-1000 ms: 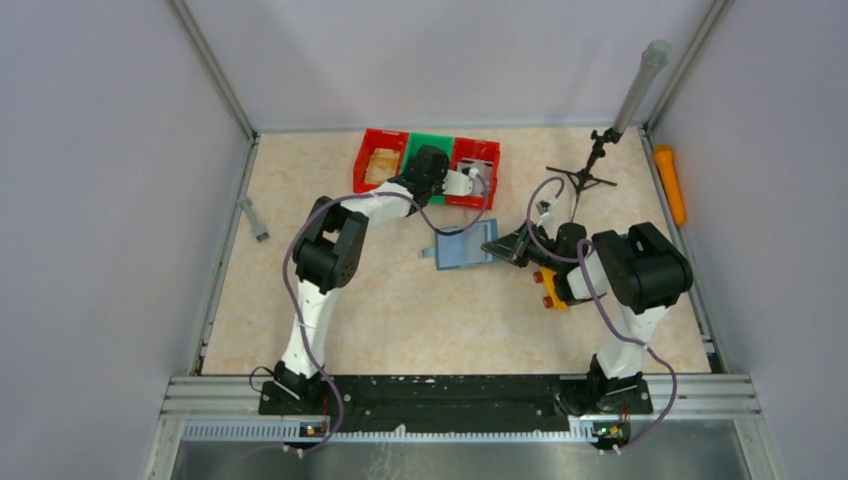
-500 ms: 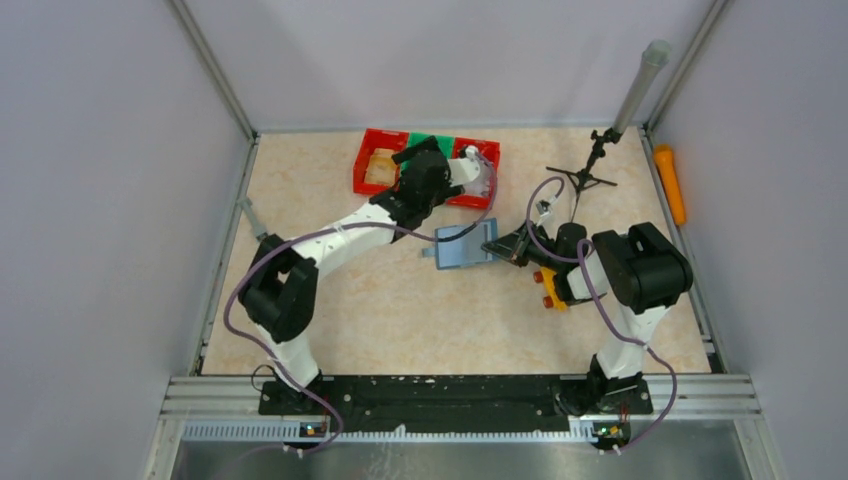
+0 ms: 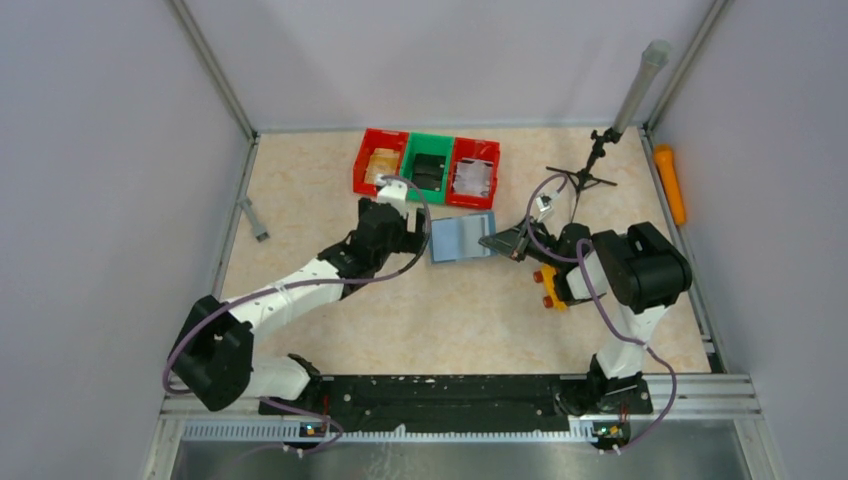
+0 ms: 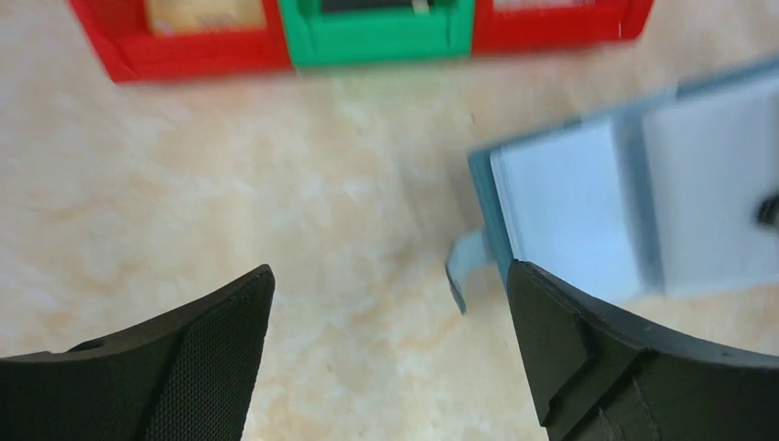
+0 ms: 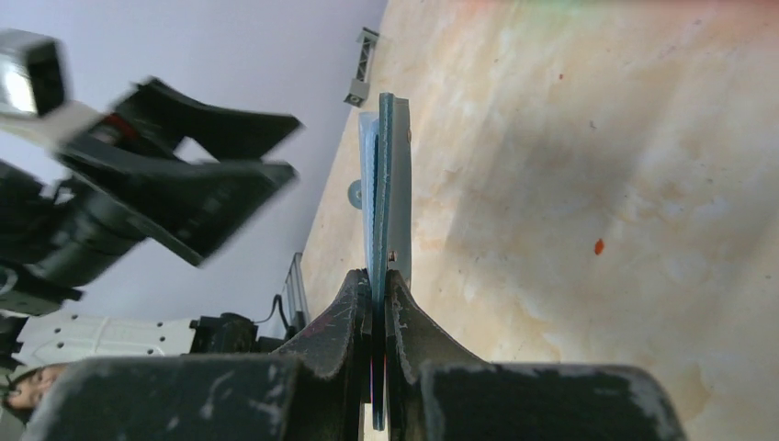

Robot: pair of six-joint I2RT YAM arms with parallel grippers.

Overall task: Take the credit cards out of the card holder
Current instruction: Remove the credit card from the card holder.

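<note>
One card holder (image 3: 462,238), two red bins (image 3: 385,135), one green bin (image 3: 430,137)

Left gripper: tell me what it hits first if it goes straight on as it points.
Probably the green bin, dead ahead of the left gripper across the table. The card holder lies right of that line. If it tilts down, the table comes first.

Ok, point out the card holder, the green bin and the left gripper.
card holder (image 3: 462,238), top view, open inside face.
green bin (image 4: 377,41), left wrist view, its near wall.
left gripper (image 4: 388,276), left wrist view, between fingertips.
</note>
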